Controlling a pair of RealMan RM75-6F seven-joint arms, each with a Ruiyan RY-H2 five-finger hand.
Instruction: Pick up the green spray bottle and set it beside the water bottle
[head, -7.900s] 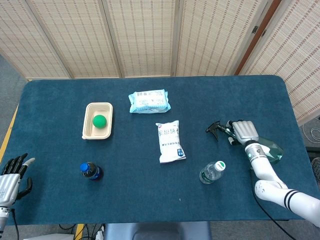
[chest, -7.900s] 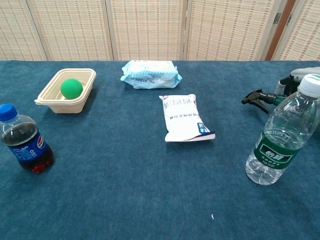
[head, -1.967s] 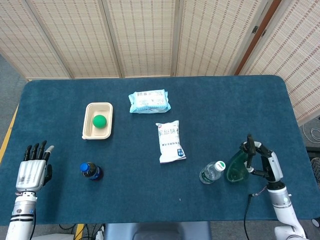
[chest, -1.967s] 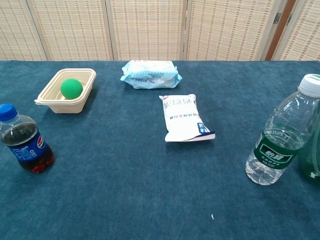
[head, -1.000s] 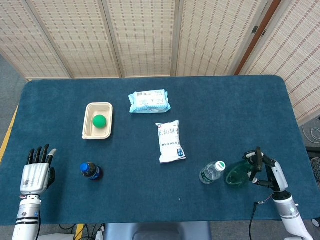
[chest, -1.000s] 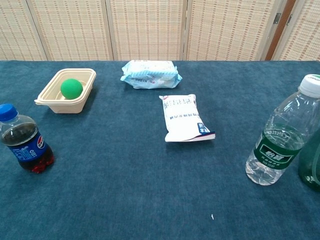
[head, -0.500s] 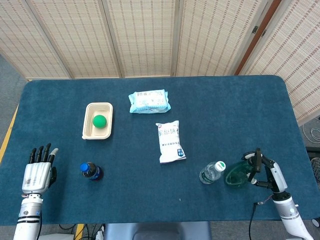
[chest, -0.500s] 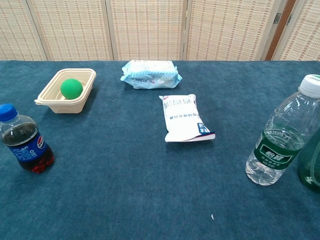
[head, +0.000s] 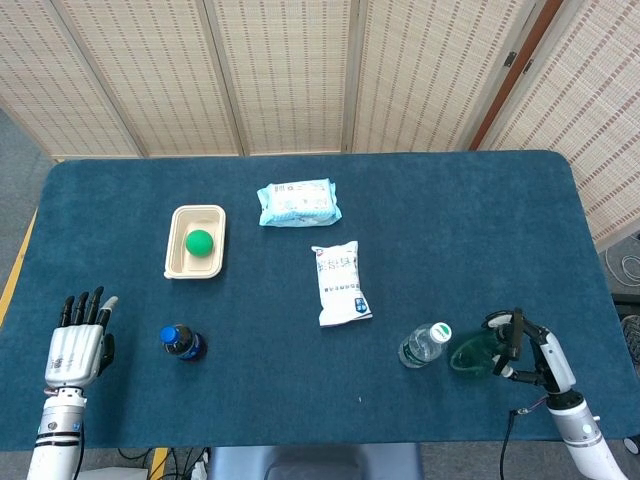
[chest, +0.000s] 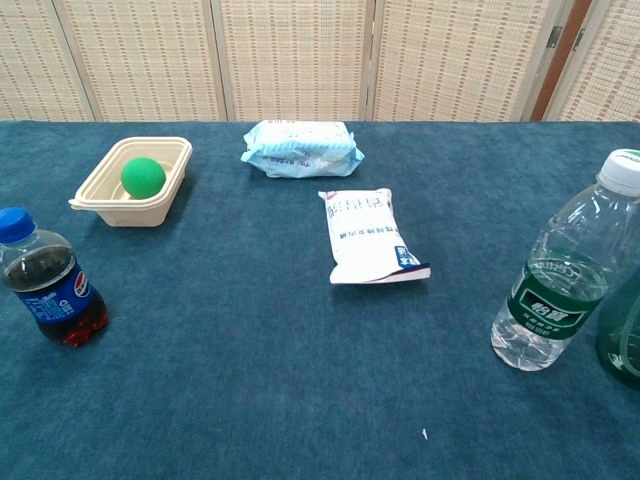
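Lighting is bright, even and diffuse in both views. Shadows are soft and short, close under the objects on the table (head: 450, 220). No strong glare. Focus is sharp; edge distortion is slight.

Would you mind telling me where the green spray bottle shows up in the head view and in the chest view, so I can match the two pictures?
Head view: the green spray bottle is at lower right, between the water bottle and the right hand.
Chest view: only a green sliver of it shows at the right edge, cut off by the frame.
Shared landmark: the water bottle, just left of it in both views.
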